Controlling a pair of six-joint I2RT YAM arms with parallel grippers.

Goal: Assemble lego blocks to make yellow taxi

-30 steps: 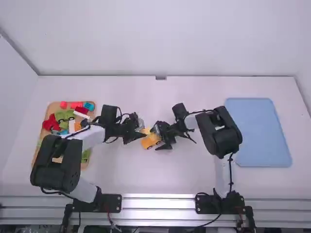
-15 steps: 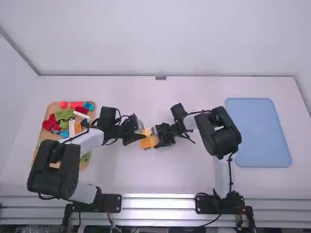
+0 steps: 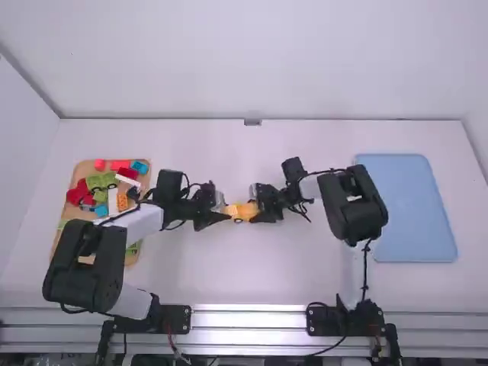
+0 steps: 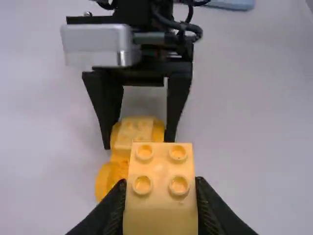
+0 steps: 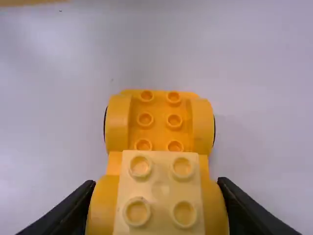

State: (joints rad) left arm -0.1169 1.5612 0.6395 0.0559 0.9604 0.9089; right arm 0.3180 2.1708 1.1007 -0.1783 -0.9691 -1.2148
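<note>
Left gripper (image 4: 159, 183): clamped on a block (image 4: 160, 215), studs exposed; we judge its underside is left free for stacking.
Right gripper (image 5: 156, 182): clamped on the chassis (image 5: 160, 108) at its block-bearing end, between the arms, likely steadying it for our assembly.

Over my table (image 3: 305, 282) and the wall (image 3: 229, 69) behind it, the high view gives me bright, even light, with a white glare along the metal rail (image 3: 248, 314). My black joints (image 3: 354, 217) sink so dark that little detail survives. My left wrist view is dimmer; the studded top of the yellow block (image 4: 161, 213) catches the light, while everything farther off turns soft with blur. In my right wrist view, the light seems to come from above, paling the studded block (image 5: 159, 196), and a faint, soft-edged shadow lies beside the wheeled base (image 5: 159, 105).
</note>
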